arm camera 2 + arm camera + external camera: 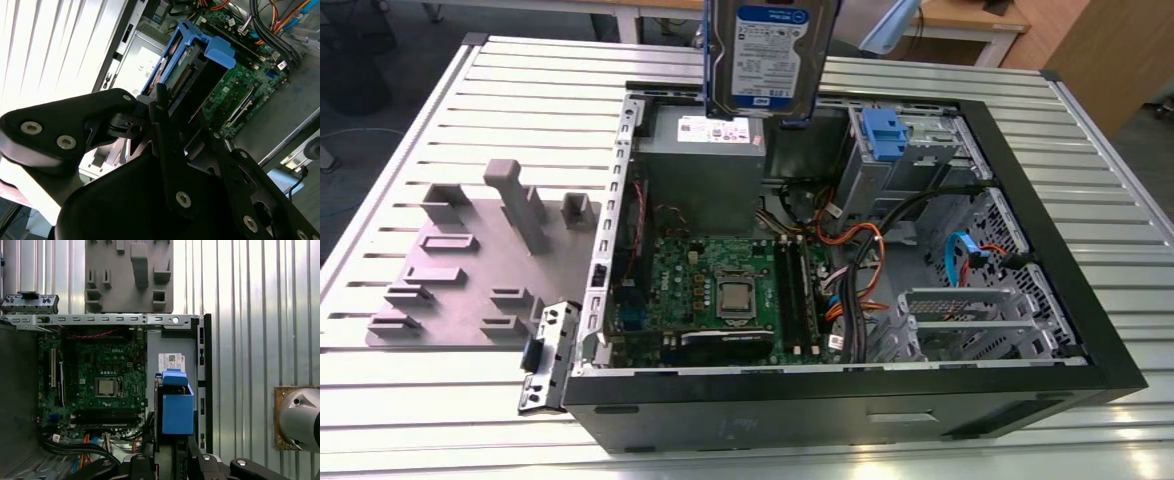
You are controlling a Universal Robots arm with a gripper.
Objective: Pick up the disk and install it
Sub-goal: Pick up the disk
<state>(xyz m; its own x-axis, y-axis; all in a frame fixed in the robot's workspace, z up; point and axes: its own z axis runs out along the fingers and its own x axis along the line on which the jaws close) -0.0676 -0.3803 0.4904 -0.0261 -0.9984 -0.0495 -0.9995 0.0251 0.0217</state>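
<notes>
Blue-railed disk (767,50) hangs upright over the open case (854,405) — jaws pinching its top end, pointed straight down.

One disk (770,50). One open computer case (787,412) stands on one desk (440,420). Inside the case are one motherboard (707,270), one processor (731,297), one grey power supply box (700,165) and one blue bracket (883,135). One grey fixture plate (454,280) lies at the exterior view's left, with one taller post.
</notes>
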